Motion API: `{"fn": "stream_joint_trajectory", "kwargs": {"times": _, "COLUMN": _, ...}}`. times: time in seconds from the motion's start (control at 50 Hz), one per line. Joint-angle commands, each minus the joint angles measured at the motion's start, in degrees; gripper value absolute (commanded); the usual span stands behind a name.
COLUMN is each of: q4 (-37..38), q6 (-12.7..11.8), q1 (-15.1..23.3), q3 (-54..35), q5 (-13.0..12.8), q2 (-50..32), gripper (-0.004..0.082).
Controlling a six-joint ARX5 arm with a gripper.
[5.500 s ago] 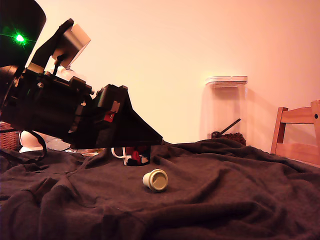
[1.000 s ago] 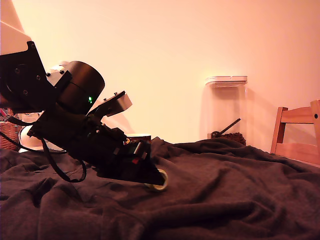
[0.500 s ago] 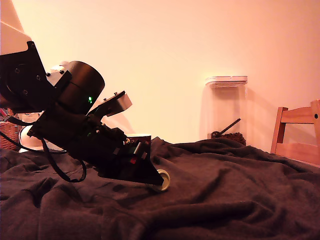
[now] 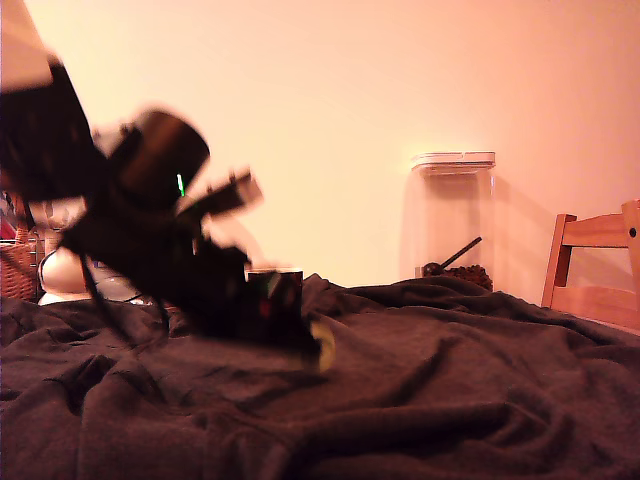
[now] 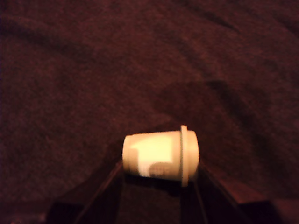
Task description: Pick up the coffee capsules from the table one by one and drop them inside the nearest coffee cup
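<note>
Exterior view showed me the table [image 4: 470,390] draped in dark, wrinkled cloth under a plain warm-lit wall. A clear lidded container [image 4: 455,215] with dark contents stood at the back, a light wooden chair [image 4: 595,265] at that view's right edge, and a wicker basket [image 4: 18,268] at its left. I could read no writing anywhere. The arm was smeared by blur, its gripper [image 4: 312,345] low over the cloth. In the wrist view the gripper [image 5: 159,173] was clamped on the coffee capsule [image 5: 161,155], the capsule lying sideways between the fingers [image 5: 105,179] with its shadow cast apart on the cloth beyond. Open cloth spread wide towards the chair.
</note>
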Motion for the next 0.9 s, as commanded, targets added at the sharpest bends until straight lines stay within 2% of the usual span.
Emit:
{"fn": "stream_joint_trajectory", "kwargs": {"times": 0.0, "q4": -0.2, "q6": 0.3, "q1": 0.9, "q3": 0.4, "q5": -0.6, "q2": -3.3, "gripper": 0.0164}}
{"fn": "stream_joint_trajectory", "kwargs": {"times": 0.28, "q4": -3.4, "q6": 0.2, "q1": 5.5, "q3": 0.4, "q5": -3.0, "q2": -10.4, "gripper": 0.0164}}
{"fn": "stream_joint_trajectory", "kwargs": {"times": 0.56, "q4": -3.5, "q6": 0.2, "q1": 10.6, "q3": 0.4, "q5": -4.4, "q2": -14.1, "gripper": 0.0164}}
{"fn": "stream_joint_trajectory", "kwargs": {"times": 0.88, "q4": -2.6, "q6": 0.2, "q1": 12.1, "q3": 0.4, "q5": -4.4, "q2": -15.0, "gripper": 0.0164}}
